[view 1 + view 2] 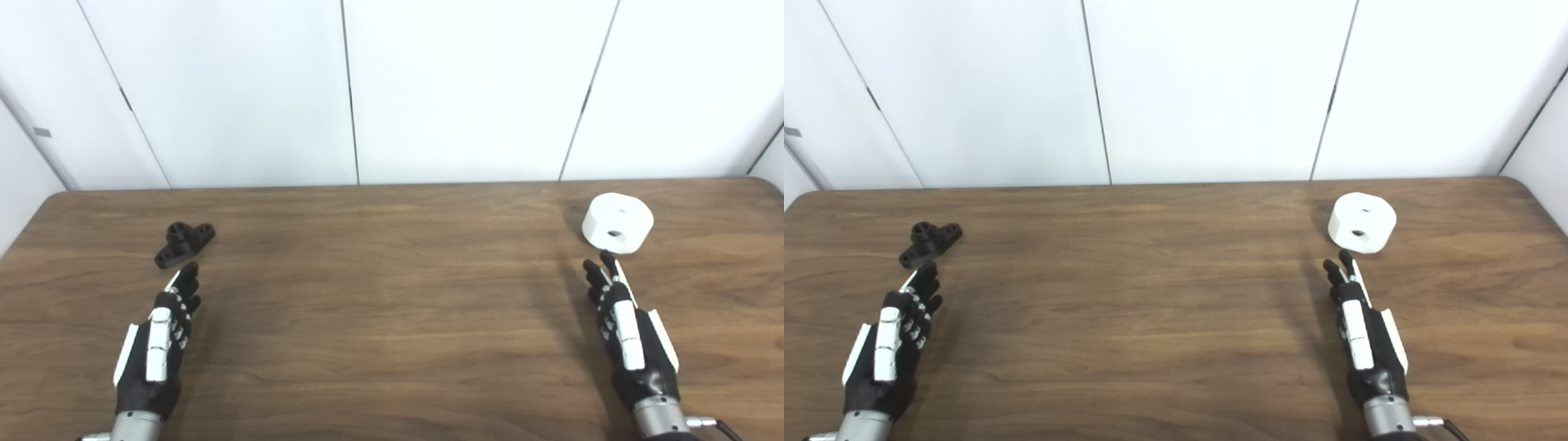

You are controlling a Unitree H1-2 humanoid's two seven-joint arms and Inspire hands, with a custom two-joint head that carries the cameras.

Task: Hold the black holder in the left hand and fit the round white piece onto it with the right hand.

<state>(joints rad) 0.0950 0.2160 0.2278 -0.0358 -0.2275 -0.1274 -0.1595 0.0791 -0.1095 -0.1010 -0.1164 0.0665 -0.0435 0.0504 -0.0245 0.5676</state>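
The black holder [184, 244] lies flat on the wooden table [392, 294] at the far left, a short stub rising from its middle. My left hand [160, 343] rests just in front of it, open, fingertips a little short of the holder. The round white piece [617, 222], a thick disc with a central hole, sits at the far right. Just below that disc my right hand [628, 331] lies open with fingers stretched toward it, not touching. Neither hand holds anything.
White wall panels [392, 92] rise right behind the table's far edge. The rounded table corners show at the back left and back right. Bare wood spans between the two hands.
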